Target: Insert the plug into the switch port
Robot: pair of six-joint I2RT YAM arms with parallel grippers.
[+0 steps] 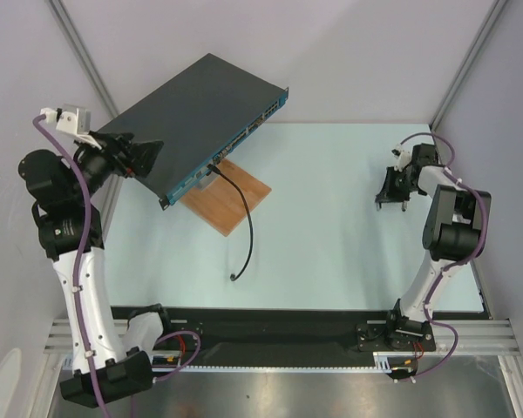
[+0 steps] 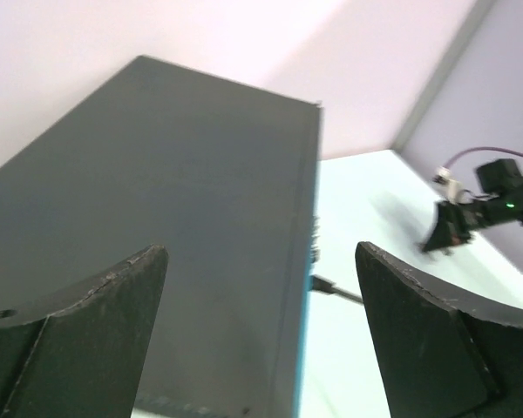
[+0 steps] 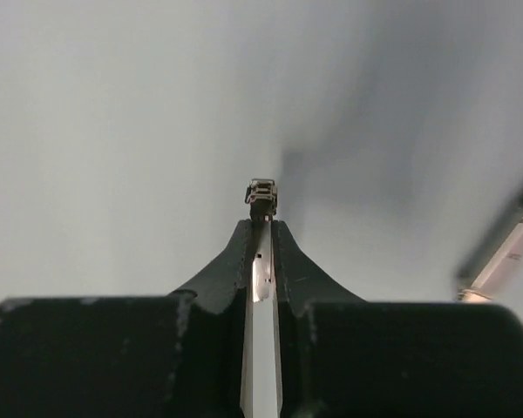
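Note:
The switch, a flat box with a dark grey top and a teal front face, lies tilted at the back left. A black cable has one end in a front socket, and its free end lies on the table. In the left wrist view the switch fills the space ahead and the cable's plug juts from its front. My left gripper is open at the switch's left end. My right gripper is shut on a slim silver plug, far right of the switch.
A brown wooden board lies under the switch's front edge. Grey walls with metal frame posts close the back and sides. The arm bases sit on a black rail at the near edge. My right arm also shows in the left wrist view.

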